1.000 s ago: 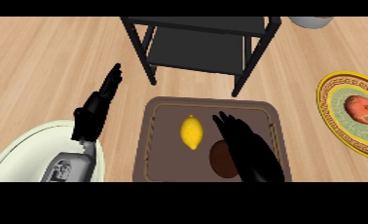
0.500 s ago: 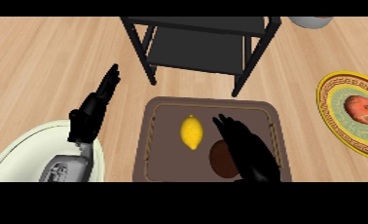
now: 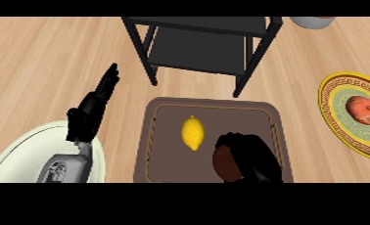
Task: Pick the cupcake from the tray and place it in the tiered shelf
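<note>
At the tray's (image 3: pixel 157 141) near right corner, the right hand (image 3: pixel 253 158) curls over the brown cupcake (image 3: pixel 225 163) to lift it toward the shelf (image 3: pixel 202 48) at the counter's far edge, while the left hand (image 3: pixel 92 106) rests open, fingers straight, beside a pale plate (image 3: pixel 22 150).

Kitchen: wooden counter (image 3: pixel 57 57) (plate (image 3: pixel 334 102), lemon (image 3: pixel 192 132)).

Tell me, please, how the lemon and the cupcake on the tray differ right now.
The lemon is yellow; the cupcake is dark brown. The lemon lies untouched mid-tray; the cupcake sits lower, with the right hand curled over it. Both rest on the brown tray.
</note>
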